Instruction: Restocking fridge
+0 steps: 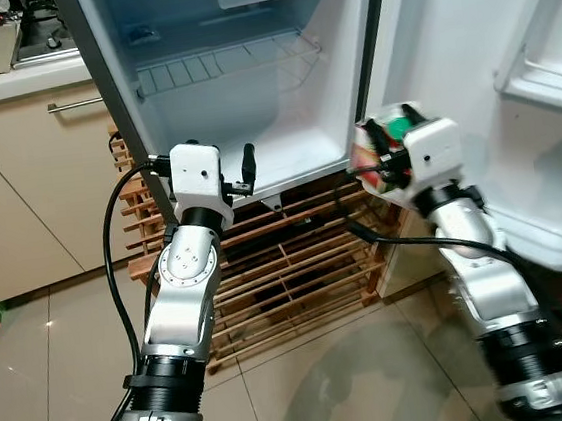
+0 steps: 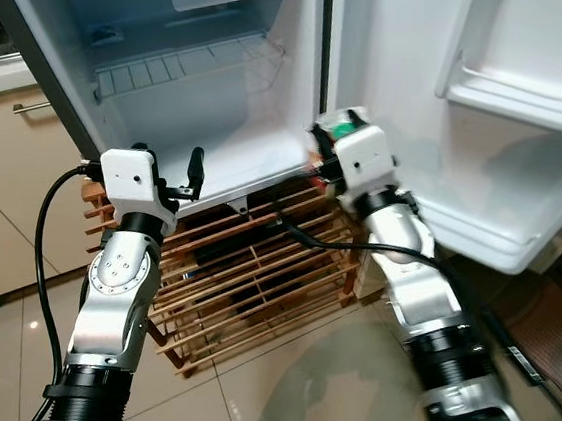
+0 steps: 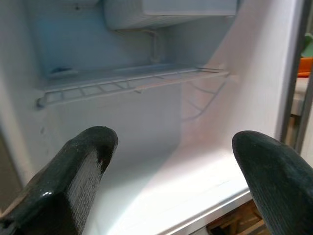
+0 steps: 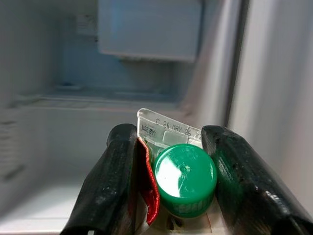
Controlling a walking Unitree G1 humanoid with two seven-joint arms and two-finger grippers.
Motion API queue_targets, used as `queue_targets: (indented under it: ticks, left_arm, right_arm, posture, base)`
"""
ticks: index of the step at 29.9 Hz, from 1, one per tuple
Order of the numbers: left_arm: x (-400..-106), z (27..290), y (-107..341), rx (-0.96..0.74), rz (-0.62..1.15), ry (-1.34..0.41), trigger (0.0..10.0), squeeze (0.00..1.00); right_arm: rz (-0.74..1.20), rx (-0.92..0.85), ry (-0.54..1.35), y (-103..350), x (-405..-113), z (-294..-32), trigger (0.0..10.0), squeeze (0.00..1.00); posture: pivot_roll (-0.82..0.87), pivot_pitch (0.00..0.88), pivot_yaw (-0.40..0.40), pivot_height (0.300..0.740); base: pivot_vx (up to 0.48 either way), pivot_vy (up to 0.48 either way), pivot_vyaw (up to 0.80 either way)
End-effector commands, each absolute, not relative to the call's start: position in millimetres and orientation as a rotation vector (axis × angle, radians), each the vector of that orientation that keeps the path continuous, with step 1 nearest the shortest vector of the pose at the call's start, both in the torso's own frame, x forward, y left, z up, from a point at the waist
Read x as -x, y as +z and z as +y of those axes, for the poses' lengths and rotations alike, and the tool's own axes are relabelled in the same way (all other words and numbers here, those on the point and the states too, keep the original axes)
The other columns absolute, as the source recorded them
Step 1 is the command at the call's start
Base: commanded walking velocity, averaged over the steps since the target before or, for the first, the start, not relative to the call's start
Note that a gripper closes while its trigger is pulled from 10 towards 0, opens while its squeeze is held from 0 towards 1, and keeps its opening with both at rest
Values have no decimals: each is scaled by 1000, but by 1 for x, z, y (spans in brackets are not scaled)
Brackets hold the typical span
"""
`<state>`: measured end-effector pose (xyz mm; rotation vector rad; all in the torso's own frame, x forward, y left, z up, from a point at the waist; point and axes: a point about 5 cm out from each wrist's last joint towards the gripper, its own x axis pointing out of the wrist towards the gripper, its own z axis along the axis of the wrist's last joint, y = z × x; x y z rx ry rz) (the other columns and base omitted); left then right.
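Note:
A small fridge (image 1: 286,160) stands open in front of me, its floor bare and a wire shelf (image 1: 225,63) across the back. My right gripper (image 1: 380,150) is shut on a carton with a green cap (image 4: 186,178), held upright just in front of the fridge's right front corner, beside the door hinge. The carton (image 1: 393,128) shows red and white sides and a "use by" stamp on its top fold. My left gripper (image 1: 211,168) stands open at the fridge's lower left front edge, its fingers (image 3: 73,181) pointing into the bare compartment.
The fridge door (image 1: 510,96) swings open to the right, with white door shelves (image 1: 544,32). The fridge rests on a wooden slatted rack (image 1: 287,270) on a tiled floor. Beige kitchen cabinets (image 1: 26,177) and a counter stand to the left. A freezer box (image 3: 171,12) hangs at the top.

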<state>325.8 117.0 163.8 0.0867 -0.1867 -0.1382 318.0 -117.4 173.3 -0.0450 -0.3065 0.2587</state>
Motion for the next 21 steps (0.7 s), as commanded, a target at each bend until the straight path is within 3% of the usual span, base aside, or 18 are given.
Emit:
queue_targets:
  ticks: [1,5,21]
  left_arm:
    - [-327,116,162,-101,-181,-140,10000,0]
    - [-329,113,164,-110,-192,-161,10000,0]
    - [-328,100,179,-135,-269,-227,10000,0]
  right_arm:
    - [-291,24,261,173,-321,-119,0,0]
    - [-293,28,277,174,-324,-116,0,0]
    - [-340,57,389,192,-341,-92,0,0]
  posture:
    - [-46,0,26,740]
    - [-46,0,27,740]
    - [-25,0,20,740]
  base:
    - [0,0,0]
    - [165,0,0]
    - [480,0,0]
